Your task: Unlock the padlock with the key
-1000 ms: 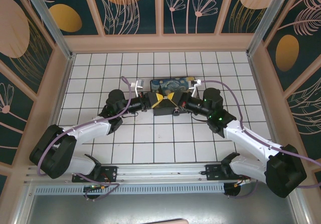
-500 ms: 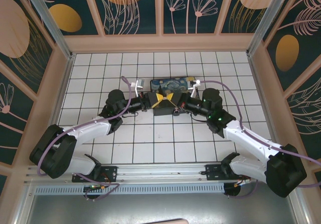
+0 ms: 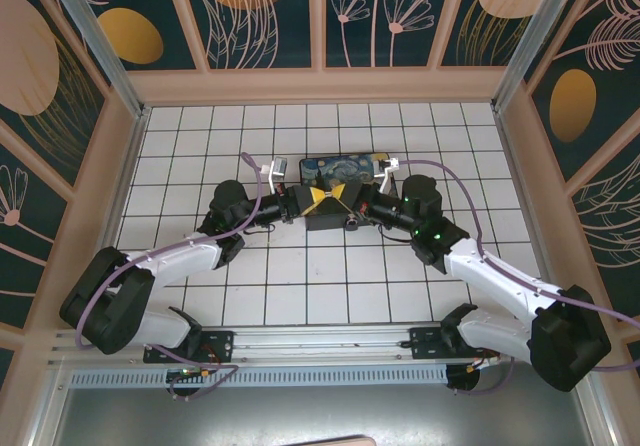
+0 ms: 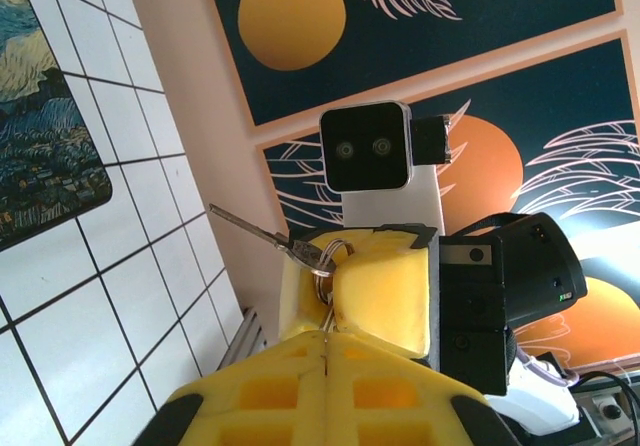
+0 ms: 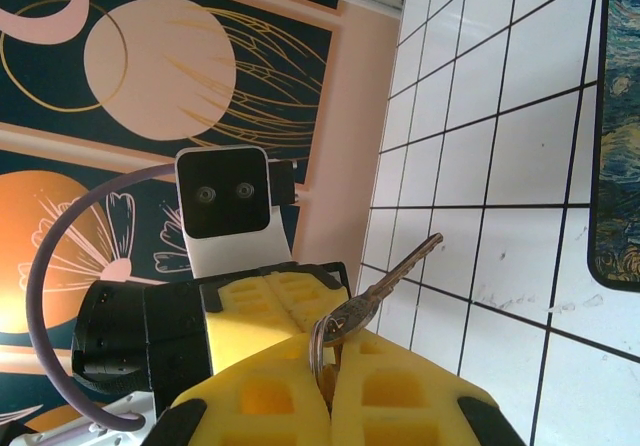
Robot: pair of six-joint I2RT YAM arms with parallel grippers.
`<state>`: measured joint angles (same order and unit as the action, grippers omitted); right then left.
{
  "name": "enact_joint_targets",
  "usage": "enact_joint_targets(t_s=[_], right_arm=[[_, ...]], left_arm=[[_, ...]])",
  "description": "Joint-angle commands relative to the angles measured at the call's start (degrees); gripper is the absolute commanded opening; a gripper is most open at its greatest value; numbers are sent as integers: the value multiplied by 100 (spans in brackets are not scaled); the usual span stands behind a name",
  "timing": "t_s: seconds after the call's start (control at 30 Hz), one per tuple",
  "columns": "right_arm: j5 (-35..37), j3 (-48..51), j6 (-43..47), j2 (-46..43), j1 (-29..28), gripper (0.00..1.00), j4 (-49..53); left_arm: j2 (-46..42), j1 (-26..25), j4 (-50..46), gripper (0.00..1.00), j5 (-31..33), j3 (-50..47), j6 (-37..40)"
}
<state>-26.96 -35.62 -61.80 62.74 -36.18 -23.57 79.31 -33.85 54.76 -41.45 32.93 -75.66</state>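
1. Right gripper [image 5: 325,361]: its yellow foam pads are clenched on the wire ring of the key [image 5: 395,271]. The flat silvery blade projects toward 1 o'clock.
2. Left gripper [image 4: 325,341]: its recessed yellow pads are pressed together, tip-to-tip with the right gripper. Whether they pinch the ring cannot be told.
3. Both grippers meet over the 6 o'clock edge of the painted box [image 3: 345,169], above the white gridded tile floor [image 3: 300,286].

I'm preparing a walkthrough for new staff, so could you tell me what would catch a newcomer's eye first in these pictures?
The yellow-fingered left gripper and right gripper stand out, meeting tip to tip mid-way across the white tiled floor, at the near edge of a painted box. Next comes the silvery key on its ring, poking out from between the right gripper's fingers in the wrist views.
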Motion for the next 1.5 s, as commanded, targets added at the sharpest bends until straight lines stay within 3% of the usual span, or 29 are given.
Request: enact_joint_targets(t_s=[0.0,0.2,0.3,0.57,0.77,0.87,0.97,1.1,1.2,1.33,1.47], right_arm=[[82,-203,139,11,-54,8,-34],[112,-165,182,-77,-77,17,80],[161,-150,225,-126,-73,28,264],[421,15,578,-819,384,38,1582],[417,-197,1060,-1062,665,40,2502],[254,-352,1327,-1031,665,40,2404],[60,-457,1508,-833,620,40,2135],[-528,-409,1880,-423,379,45,1411],[-934,-363,2254,-320,339,46,1236],[-857,-306,2200,-276,454,47,1304],[-1147,-170,1787,-7,454,43,500]], left_arm=[[4,16,306,0,-80,-41,24],[94,22,369,0,-73,-22,-4],[78,19,142,0,-88,26,140],[-153,19,-3552,0,73,1135,2753],[-93,19,-4623,0,-19,1629,3805],[50,-36,-5919,0,143,2169,4839],[287,-211,-7367,0,725,2951,5790],[213,-186,-6544,0,-320,2537,5425],[175,-165,-6136,0,-581,2364,5163],[75,-286,-7324,0,646,2941,6088],[-341,-313,-7320,0,755,2970,6512]])
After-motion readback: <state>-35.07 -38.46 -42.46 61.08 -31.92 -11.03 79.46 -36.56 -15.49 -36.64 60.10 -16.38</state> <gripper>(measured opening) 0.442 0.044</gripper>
